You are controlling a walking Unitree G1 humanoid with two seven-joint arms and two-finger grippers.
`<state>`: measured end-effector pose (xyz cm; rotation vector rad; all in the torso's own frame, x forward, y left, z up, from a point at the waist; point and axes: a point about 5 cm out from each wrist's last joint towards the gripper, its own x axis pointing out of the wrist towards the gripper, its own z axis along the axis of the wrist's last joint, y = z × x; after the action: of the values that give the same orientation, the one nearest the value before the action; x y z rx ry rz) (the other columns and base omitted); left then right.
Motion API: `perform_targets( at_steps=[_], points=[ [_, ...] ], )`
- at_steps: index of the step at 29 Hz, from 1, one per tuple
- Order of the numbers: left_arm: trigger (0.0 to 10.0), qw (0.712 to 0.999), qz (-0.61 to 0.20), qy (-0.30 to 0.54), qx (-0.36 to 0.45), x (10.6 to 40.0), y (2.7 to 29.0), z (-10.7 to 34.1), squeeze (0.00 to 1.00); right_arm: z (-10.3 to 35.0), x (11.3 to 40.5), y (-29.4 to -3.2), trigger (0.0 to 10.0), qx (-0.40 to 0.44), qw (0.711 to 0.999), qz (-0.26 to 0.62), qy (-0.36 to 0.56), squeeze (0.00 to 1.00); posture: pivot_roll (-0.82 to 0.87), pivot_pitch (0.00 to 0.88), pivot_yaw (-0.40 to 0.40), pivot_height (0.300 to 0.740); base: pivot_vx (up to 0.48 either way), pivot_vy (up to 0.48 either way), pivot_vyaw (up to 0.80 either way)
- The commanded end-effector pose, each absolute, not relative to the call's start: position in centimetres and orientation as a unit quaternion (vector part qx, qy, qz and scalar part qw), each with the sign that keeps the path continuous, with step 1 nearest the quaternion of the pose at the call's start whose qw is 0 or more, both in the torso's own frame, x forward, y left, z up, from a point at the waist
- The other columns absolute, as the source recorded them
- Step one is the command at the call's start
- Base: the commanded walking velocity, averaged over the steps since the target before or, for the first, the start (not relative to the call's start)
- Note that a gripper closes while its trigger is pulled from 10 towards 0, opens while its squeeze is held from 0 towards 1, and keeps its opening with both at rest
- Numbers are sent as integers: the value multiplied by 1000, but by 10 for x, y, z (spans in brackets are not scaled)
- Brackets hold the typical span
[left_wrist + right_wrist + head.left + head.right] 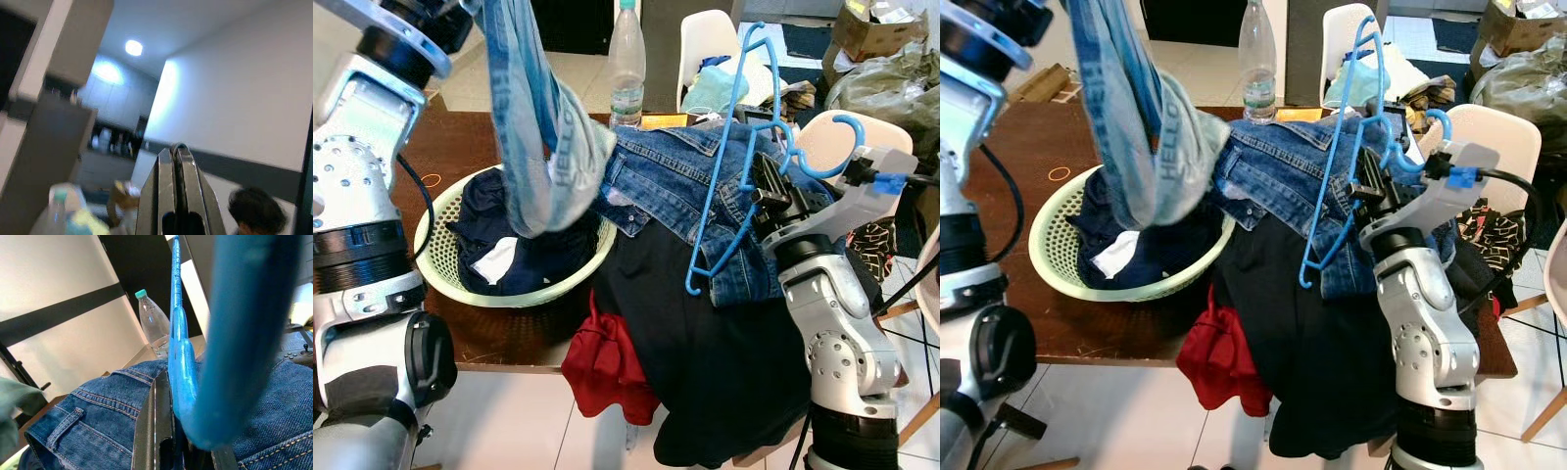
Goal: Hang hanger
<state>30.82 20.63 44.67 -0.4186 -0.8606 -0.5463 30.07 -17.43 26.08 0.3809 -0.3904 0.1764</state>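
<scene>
- Your right gripper (766, 196) is pinching the blue hanger (736, 147), holding it upright above the jeans (656, 176).
- Your left gripper (178, 161), fingers pressed together, is lifting the grey garment (543, 147) clear of the basket (460, 284).

Jaws clamp blue hanger (182, 362) over jeans (98, 416); bottle (152, 325) behind.

The basket (450, 274) sits on the table (460, 147) left of the jeans (675, 176); a bottle (626, 69) stands behind them

Home dining room: table (480, 147), chairs (705, 39), laundry basket (440, 264).
</scene>
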Motion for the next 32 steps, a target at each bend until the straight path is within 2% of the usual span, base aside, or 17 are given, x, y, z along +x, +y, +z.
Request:
perform_targets(
  at_steps=[1, 2, 3, 5, 7, 9, 11, 12, 15, 17, 19, 20, 25, 27, 28, 29, 32],
  points=[
    [10000, 887, -144, -409, -158, 314, 227, 448, 0, 260, 302, -177, 10000, 189, 959, 80, -194, 0, 30, 125, 40, 740, 0, 0, 0],
    [10000, 905, -78, -397, -128, 318, 237, 446, 0, 260, 302, -177, 10000, 189, 959, 81, -194, 0, 30, 125, 40, 740, 0, 0, 0],
    [10000, 906, -171, -368, -122, 318, 221, 439, 0, 260, 302, -177, 10000, 190, 959, 81, -194, 0, 36, 125, 41, 740, 0, 0, 0],
    [10000, 866, -359, -336, -85, 300, 182, 425, 0, 260, 303, -175, 10000, 192, 959, 83, -194, 0, 31, 124, 37, 740, 0, 0, 0],
    [10000, 920, -184, -314, -146, 326, 215, 430, 0, 260, 303, -174, 10000, 191, 959, 84, -193, 0, 35, 128, 38, 740, 0, 0, 0],
    [10000, 910, -228, -315, -141, 324, 224, 428, 0, 259, 303, -174, 10000, 193, 958, 85, -194, 0, 40, 122, 37, 740, 0, 0, 0],
    [10000, 930, -158, -318, -97, 323, 233, 427, 0, 258, 303, -176, 10000, 189, 959, 83, -192, 0, 41, 130, 39, 740, 0, 0, 0],
    [10000, 930, -158, -318, -97, 323, 233, 427, 0, 258, 303, -176, 10000, 189, 959, 83, -192, 0, 41, 130, 39, 740, 0, 0, 0],
    [10000, 871, -280, -326, -239, 318, 216, 428, 0, 259, 303, -176, 10000, 191, 959, 83, -194, 0, 41, 128, 39, 740, 0, 0, 0],
    [10000, 876, -275, -329, -220, 320, 214, 427, 0, 259, 303, -176, 10000, 192, 958, 84, -194, 0, 41, 129, 37, 740, 0, 0, 0],
    [10000, 904, -235, -328, -142, 322, 217, 425, 0, 259, 303, -175, 10000, 192, 959, 84, -193, 0, 35, 130, 37, 740, 0, 0, 0],
    [10000, 891, -262, -327, -174, 320, 214, 424, 0, 259, 303, -175, 10000, 193, 958, 84, -193, 0, 36, 127, 38, 740, 0, 0, 0],
    [10000, 869, -307, -334, -195, 318, 205, 425, 0, 259, 304, -175, 10000, 193, 958, 84, -193, 0, 35, 126, 38, 740, 0, 0, 0],
    [10000, 869, -307, -334, -195, 318, 205, 425, 0, 259, 304, -175, 10000, 193, 958, 84, -193, 0, 35, 126, 38, 740, 0, 0, 0],
    [10000, 884, -296, -327, -157, 319, 202, 422, 0, 258, 304, -175, 10000, 192, 958, 84, -193, 0, 39, 125, 35, 740, 0, 0, 0],
    [10000, 873, -332, -318, -164, 316, 196, 420, 0, 258, 304, -175, 10000, 192, 959, 85, -193, 0, 35, 125, 37, 740, 0, 0, 0],
    [10000, 880, -327, -320, -124, 314, 192, 413, 0, 258, 304, -174, 10000, 192, 958, 87, -192, 0, 37, 125, 35, 740, 0, 0, 0]
  ],
)
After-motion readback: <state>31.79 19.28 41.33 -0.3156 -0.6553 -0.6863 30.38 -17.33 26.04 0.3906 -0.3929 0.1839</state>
